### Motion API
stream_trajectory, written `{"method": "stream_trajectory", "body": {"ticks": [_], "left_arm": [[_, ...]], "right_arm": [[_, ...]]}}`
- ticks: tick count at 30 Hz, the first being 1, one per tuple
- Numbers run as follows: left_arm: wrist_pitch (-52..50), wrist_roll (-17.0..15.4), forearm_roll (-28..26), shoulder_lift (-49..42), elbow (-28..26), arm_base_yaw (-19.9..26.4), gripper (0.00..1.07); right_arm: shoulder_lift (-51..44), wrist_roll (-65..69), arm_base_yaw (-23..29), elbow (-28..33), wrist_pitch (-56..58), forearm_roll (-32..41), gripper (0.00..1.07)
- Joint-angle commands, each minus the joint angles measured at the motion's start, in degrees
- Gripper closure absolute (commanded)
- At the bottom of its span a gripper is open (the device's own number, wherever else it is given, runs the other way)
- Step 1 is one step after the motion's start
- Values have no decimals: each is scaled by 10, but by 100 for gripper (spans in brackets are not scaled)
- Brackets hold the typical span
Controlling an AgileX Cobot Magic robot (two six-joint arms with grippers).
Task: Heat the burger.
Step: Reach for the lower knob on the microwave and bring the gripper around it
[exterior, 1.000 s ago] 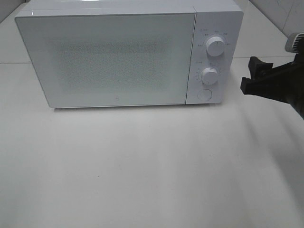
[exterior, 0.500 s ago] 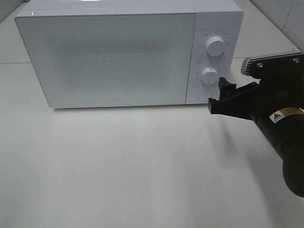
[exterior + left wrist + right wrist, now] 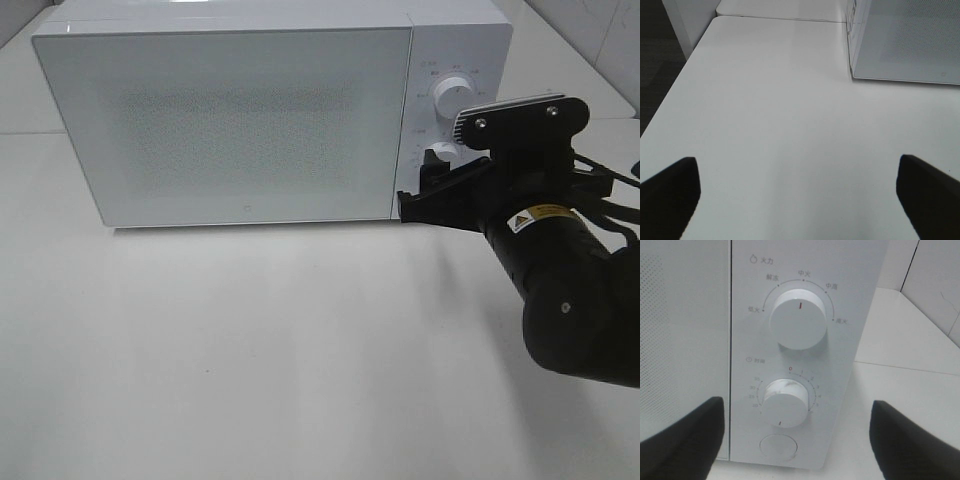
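Observation:
The burger is out of view; the white microwave (image 3: 230,120) stands with its door (image 3: 240,125) closed and its speckled window shows nothing inside. My right gripper (image 3: 425,190) is open and hangs just in front of the control panel, by the lower knob (image 3: 438,153) and under the upper knob (image 3: 452,95). The right wrist view shows the right gripper (image 3: 795,440) with its fingers (image 3: 680,440) spread either side of the lower knob (image 3: 785,402) and the round button (image 3: 778,446), touching neither. My left gripper (image 3: 797,200) is open over bare table, holding nothing.
The microwave's front corner (image 3: 910,40) shows in the left wrist view, well ahead of the left gripper. The white table (image 3: 250,350) stretches in front of the microwave. A tiled wall (image 3: 610,40) rises at the back right.
My right arm has swung in from the right edge toward the left and now sits in front of the microwave's control panel. The microwave has not moved.

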Motion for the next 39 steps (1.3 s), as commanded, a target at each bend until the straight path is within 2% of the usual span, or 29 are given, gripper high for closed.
{"method": "stream_trajectory", "body": {"ticks": [1, 5, 12, 19, 39], "left_arm": [[-7, -3, -2, -9, 0, 0, 6], [-7, -3, -2, -9, 0, 0, 6], [-7, -3, -2, -9, 0, 0, 6], [-7, -3, -2, -9, 0, 0, 6], [-7, -3, -2, -9, 0, 0, 6]], "right_arm": [[13, -9, 2, -11, -68, 6, 31], [14, -7, 2, -14, -67, 3, 31], [19, 26, -34, -21, -63, -22, 31], [46, 32, -34, -23, -66, -38, 31], [127, 38, -41, -116, -65, -44, 31]]}}
